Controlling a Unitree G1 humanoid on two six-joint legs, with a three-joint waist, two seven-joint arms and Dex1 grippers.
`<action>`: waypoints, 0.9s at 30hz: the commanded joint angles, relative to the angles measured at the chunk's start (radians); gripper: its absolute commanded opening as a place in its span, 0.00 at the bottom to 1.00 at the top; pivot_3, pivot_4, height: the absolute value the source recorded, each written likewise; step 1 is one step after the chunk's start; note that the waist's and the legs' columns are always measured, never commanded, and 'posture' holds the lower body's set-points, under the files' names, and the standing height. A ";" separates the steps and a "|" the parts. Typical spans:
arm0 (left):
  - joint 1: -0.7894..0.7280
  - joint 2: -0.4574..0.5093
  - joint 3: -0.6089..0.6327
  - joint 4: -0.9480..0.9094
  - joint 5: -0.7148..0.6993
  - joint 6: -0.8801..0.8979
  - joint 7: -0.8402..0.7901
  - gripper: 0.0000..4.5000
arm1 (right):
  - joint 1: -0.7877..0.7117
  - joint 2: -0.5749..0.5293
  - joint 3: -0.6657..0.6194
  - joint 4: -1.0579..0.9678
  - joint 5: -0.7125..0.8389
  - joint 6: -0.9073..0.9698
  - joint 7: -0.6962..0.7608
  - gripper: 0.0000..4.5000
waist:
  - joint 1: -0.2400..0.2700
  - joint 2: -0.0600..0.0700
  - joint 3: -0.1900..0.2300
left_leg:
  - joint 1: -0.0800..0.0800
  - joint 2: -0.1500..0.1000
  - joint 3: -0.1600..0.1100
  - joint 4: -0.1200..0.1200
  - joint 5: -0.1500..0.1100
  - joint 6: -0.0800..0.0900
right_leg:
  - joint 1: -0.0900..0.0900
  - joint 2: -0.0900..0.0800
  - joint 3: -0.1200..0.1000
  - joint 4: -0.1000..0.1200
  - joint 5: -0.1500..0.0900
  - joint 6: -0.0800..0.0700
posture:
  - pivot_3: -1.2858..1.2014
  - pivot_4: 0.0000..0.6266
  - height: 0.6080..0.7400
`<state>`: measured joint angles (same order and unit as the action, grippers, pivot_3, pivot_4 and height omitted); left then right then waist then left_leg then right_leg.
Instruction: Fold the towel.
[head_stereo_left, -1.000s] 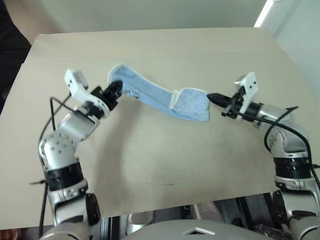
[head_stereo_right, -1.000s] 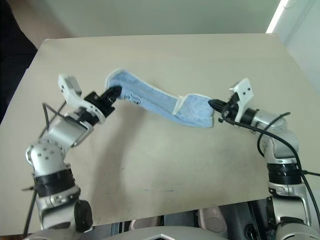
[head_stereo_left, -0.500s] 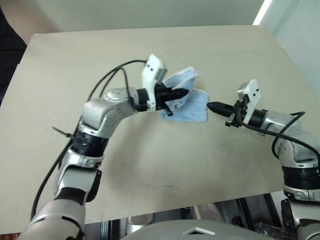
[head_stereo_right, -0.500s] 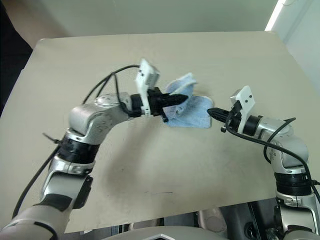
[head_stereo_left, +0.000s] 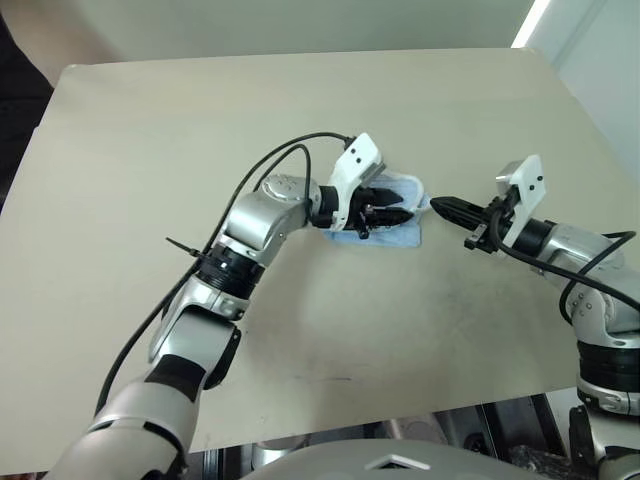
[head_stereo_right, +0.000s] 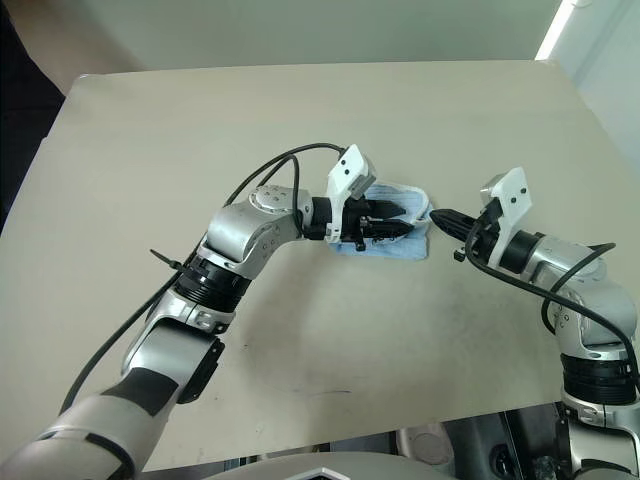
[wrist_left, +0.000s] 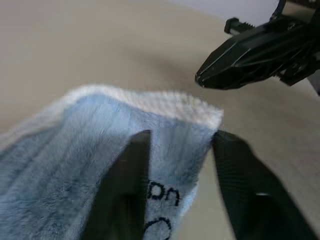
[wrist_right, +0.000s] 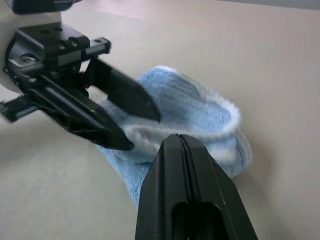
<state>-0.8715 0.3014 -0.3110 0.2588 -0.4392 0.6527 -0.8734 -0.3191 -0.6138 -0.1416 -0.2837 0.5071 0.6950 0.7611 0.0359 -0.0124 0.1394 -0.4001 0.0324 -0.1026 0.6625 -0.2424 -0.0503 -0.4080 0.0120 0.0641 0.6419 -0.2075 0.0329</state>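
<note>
Left eye view, stock of the scene, largest item first.

Tabletop (head_stereo_left: 150, 130): pale beige surface, wide and plain, carrying the one cloth near its middle, somewhat toward the right arm's side.

Left arm: reaches across from the near left, its forearm lying over the tabletop and its wrist ending at the cloth.

Right arm: bent in from the near right, its wrist level and pointing toward the cloth.

Towel (head_stereo_left: 408, 236): small light-blue terry piece with whitish edging, lying bunched and doubled over on the tabletop between the two claws. In the right wrist view one layer lies over another with a rounded fold at one end. Black embroidered marks sit near the corner in the left wrist view; what they spell I cannot make out.

Left claw (head_stereo_left: 393, 214): fingers parted, straddling the top layer's edged corner. In the left wrist view one finger lies on the pile and the other just off the corner, so the cloth appears released rather than pinched, though the close angle leaves some doubt.

Right claw (head_stereo_left: 448, 206): fingers pressed together on nothing, tip just beside the towel's near edge, apart from it.

State of the work: one fold looks laid, one end brought over the other. The stack is rumpled and its edges are not squared. Left to do, by my judgement: draw the left claw clear, flatten the layers, and perhaps fold once more.
</note>
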 joint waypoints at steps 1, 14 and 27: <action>-0.010 -0.002 0.072 -0.068 -0.045 0.037 -0.025 0.77 | -0.010 -0.024 -0.031 -0.021 0.009 -0.009 -0.009 0.00 | 0.000 0.000 0.000 | 0.000 0.000 0.000 0.001 -0.002 0.001 | 0.000 0.000 0.000 0.000 0.000 0.000 | 0.52 0.24 1.00; 0.050 0.095 0.184 0.020 0.061 -0.170 -0.050 0.72 | -0.180 0.023 0.081 0.056 -0.030 -0.034 -0.027 0.00 | -0.004 0.001 -0.001 | 0.001 0.000 0.000 0.004 -0.008 0.012 | -0.001 0.001 0.004 0.001 0.004 0.001 | 0.52 0.24 1.00; 0.050 -0.025 0.096 0.296 0.242 -0.306 -0.038 0.01 | -0.268 0.144 0.297 0.527 -0.273 -0.242 -0.013 0.00 | 0.002 0.002 -0.001 | -0.004 0.000 0.000 0.003 -0.009 0.016 | -0.009 -0.002 0.004 0.002 0.008 -0.001 | 0.52 0.24 1.00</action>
<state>-0.8018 0.2804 -0.2165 0.5502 -0.2119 0.3781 -0.9109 -0.5785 -0.4684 0.1521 0.2242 0.2639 0.4900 0.7419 0.0381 -0.0108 0.1384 -0.4052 0.0325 -0.1022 0.6658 -0.2516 -0.0348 -0.4192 0.0095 0.0676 0.6441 -0.1990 0.0309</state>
